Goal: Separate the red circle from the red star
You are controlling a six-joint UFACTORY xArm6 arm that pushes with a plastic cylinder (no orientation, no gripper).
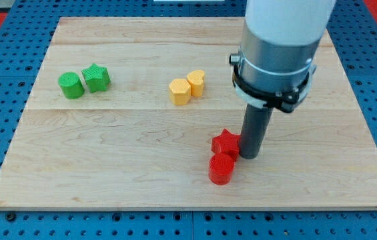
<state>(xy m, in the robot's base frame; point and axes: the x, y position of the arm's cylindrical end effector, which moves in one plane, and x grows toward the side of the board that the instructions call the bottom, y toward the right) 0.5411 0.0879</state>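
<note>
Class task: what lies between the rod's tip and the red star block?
Nothing: in the camera view my tip sits against the right side of the red star block, no gap showing.

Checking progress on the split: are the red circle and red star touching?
Touching. The camera view shows the red circle pressed against the red star with no board visible between them; my tip sits at the star's right.

A red star (226, 143) and a red circle (221, 169) sit on a pale wooden board (108, 160) with light grain stripes, ringed by a blue pegboard (1, 220) dotted with dark holes. A green circle (71, 85) and green star (96, 77) share one bright shade. Two yellow-orange blocks (187, 87) match each other. The rod is dark grey down to my tip (249, 157), below a white-and-silver arm (278, 40).
</note>
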